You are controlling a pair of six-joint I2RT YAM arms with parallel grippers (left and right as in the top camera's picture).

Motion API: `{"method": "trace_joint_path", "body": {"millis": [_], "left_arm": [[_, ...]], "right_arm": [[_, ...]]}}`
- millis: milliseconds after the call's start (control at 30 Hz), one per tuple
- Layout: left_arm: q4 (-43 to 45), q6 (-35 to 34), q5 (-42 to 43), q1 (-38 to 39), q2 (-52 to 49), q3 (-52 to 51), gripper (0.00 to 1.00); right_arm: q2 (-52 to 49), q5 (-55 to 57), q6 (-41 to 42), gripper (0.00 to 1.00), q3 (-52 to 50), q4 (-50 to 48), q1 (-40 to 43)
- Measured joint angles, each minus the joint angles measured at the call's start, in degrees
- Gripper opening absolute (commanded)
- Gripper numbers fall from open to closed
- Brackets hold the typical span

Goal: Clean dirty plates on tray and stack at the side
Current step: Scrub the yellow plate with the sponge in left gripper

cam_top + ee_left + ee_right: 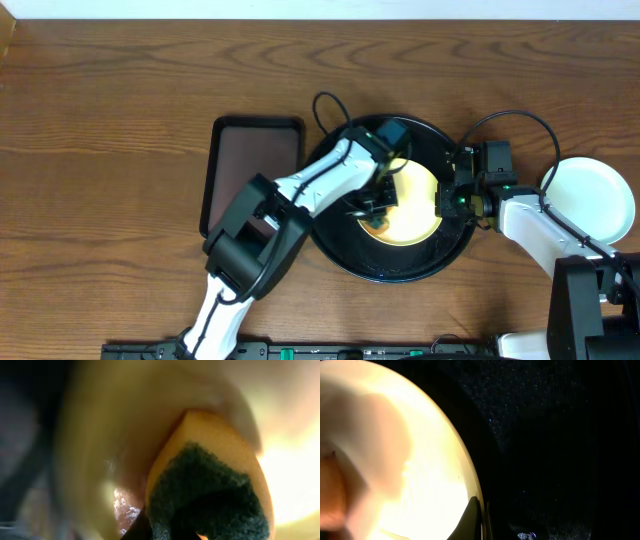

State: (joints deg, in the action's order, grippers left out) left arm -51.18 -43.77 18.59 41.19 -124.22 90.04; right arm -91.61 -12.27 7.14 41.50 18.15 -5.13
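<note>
- Closest to the lens, in the left wrist view, is a soft orange-yellow foam sponge [210, 475] faced with a coarse dark green scouring pad [200, 502]. The left gripper [383, 203] is closed on it.
- Right behind the sponge lies the round, shallow, pale yellow plate [418, 200]. It sits inside the large round glossy black tray [432, 262], a little right of the tray's centre. Blur hides whether sponge and plate touch.
- The left arm reaches in from the lower left, so the sponge is over the plate's left half and unwiped surface lies to its right.
- Opposite it, the right gripper [452, 197] is at the plate's right rim. In the right wrist view a dark fingertip [474, 519] meets that edge, and the jaws look pinched narrow on it, probably bracing the yellow plate.
- The plate is smooth and glazed and throws glare, while the tray floor is shiny and flecked with fine specks.
- Well to the right, a near-white round plate [598, 200] rests on the brown wood-grain table [120, 120]. A dark brown rectangular tray [245, 160] lies just left of the black tray.
</note>
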Motion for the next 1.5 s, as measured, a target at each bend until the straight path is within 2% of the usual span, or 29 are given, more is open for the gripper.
{"method": "trace_joint_path", "body": {"millis": [100, 200, 267, 433, 600, 800, 1033, 1200, 1367, 1500], "left_arm": [[0.02, 1.40, -6.56, -1.57, 0.50, 0.35, 0.07], [5.18, 3.72, -14.60, -1.14, 0.57, 0.74, 0.07], [10.43, 8.22, -19.28, -0.42, 0.57, 0.46, 0.07], [19.61, 16.74, -26.45, 1.57, 0.52, -0.04, 0.07], [24.50, 19.67, -30.53, 3.69, 0.13, -0.28, 0.07], [26.97, 20.06, -28.46, 4.09, -0.24, -0.35, 0.07], [18.86, 21.14, -30.03, 3.52, -0.24, -0.31, 0.07], [17.44, 19.15, -21.11, 1.07, -0.17, -0.17, 0.07], [19.08, 10.95, -9.94, -0.04, -0.17, -0.17, 0.07], [16.15, 7.50, -2.56, 0.72, -0.17, -0.17, 0.07]], "right_arm": [[0.00, -0.07, 0.00, 0.01, 0.02, 0.02, 0.00], [-0.04, -0.90, 0.02, 0.01, 0.02, 0.04, -0.04], [-0.15, -1.14, 0.07, 0.01, 0.00, -0.09, -0.11], [-0.20, -0.31, 0.13, 0.01, 0.02, -0.50, -0.09], [-0.20, 0.28, 0.20, 0.01, 0.02, -0.63, -0.09], [-0.20, 0.42, 0.20, 0.01, 0.02, -0.66, -0.09], [-0.20, 0.46, 0.20, 0.01, 0.04, -0.66, -0.09], [-0.20, 0.46, 0.20, 0.01, 0.04, -0.68, -0.09], [-0.20, 0.48, 0.17, 0.01, 0.04, -0.66, -0.09], [-0.20, 0.48, 0.17, 0.01, 0.04, -0.66, -0.09]]}}
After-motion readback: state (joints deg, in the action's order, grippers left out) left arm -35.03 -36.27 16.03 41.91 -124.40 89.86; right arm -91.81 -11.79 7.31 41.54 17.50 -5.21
